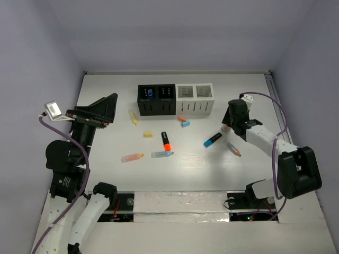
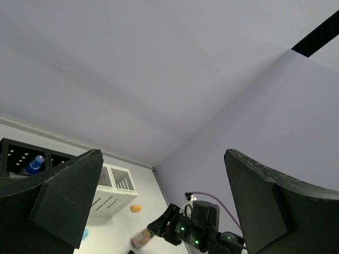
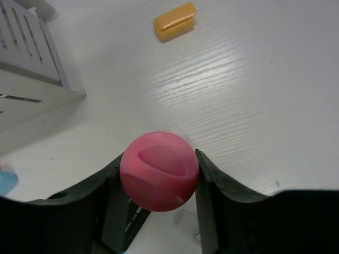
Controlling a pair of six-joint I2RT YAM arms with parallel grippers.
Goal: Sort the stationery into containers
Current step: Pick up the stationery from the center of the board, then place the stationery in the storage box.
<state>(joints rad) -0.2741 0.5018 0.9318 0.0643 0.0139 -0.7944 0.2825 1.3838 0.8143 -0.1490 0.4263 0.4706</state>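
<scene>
My right gripper is shut on a stubby pink piece of stationery with a rounded end, low over the table right of the containers. Both fingers press its sides. The containers, two black and two white, stand in a row at the back. A blue pen stands in one black container. My left gripper is raised at the left, open and holding nothing.
Loose pieces lie in front of the containers: a yellow crayon, a yellow eraser, an orange-black highlighter, a pink pen, a grey-blue pen, a blue marker, an orange pencil. An orange bit lies ahead of my right gripper.
</scene>
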